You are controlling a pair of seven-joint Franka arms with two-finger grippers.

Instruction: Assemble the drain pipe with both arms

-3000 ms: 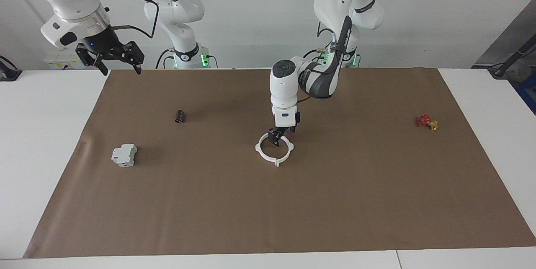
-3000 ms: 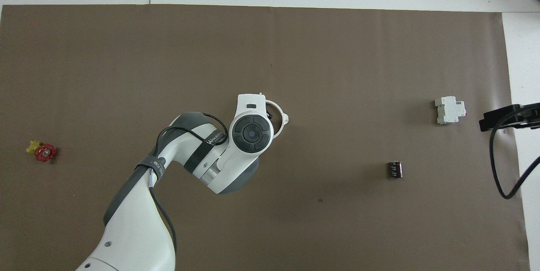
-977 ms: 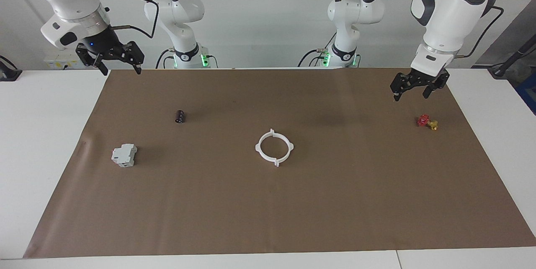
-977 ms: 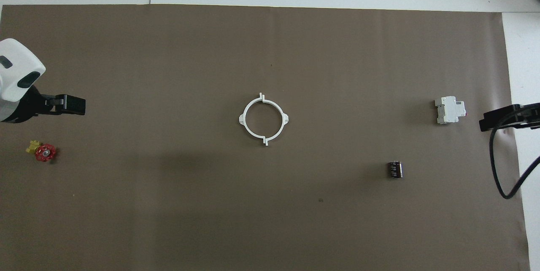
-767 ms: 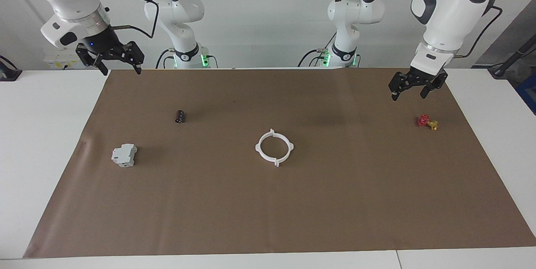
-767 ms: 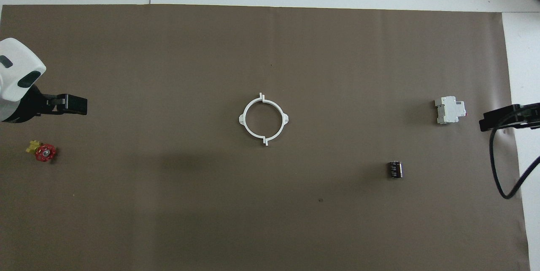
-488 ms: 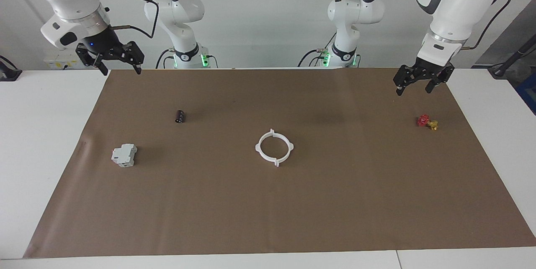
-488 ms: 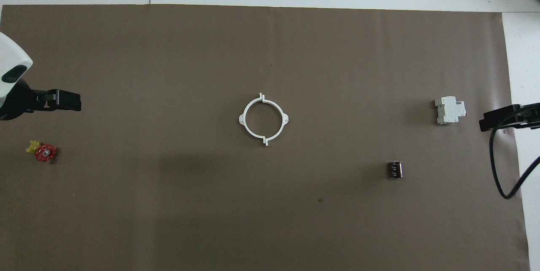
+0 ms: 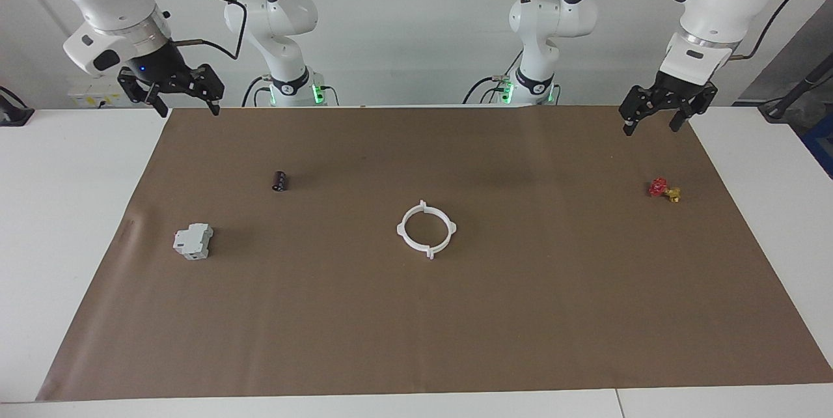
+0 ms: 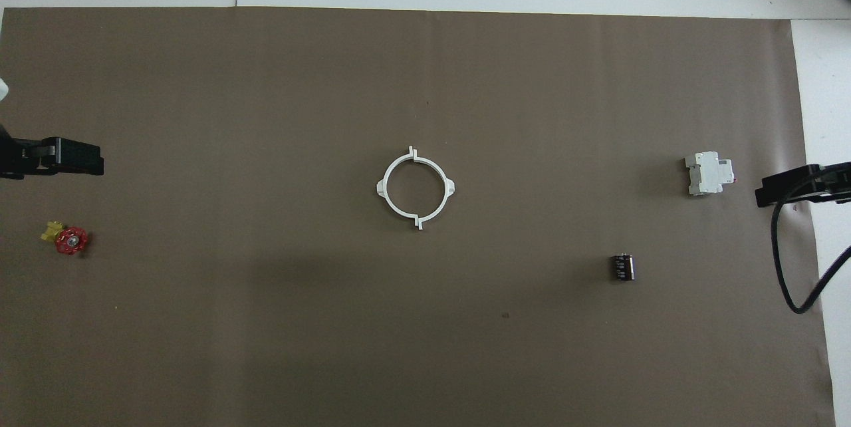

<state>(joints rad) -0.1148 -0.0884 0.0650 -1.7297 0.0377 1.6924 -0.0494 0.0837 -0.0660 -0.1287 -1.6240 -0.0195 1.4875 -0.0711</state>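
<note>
The drain pipe (image 9: 401, 233) lies flat in the middle of the brown mat as one closed white ring with small tabs around it, and nothing touches it (image 10: 383, 189). My left gripper (image 9: 649, 127) hangs open and empty high over the mat's corner at the left arm's end, well away from the ring. In the overhead view only the left gripper's (image 10: 73, 156) black tip shows at the picture's edge. At the right arm's end my right gripper (image 9: 189, 111) waits, open and empty, raised over the mat's edge (image 10: 794, 191).
A grey-white boxy block (image 9: 193, 241) (image 10: 710, 173) and a small black cylinder (image 9: 280, 180) (image 10: 623, 267) lie toward the right arm's end. A red and yellow valve (image 9: 664, 189) (image 10: 66, 239) lies toward the left arm's end. The brown mat (image 9: 520, 314) covers the table.
The left gripper has left the ring, swung to the left arm's end of the table and kept rising. The ring and the right arm have not moved.
</note>
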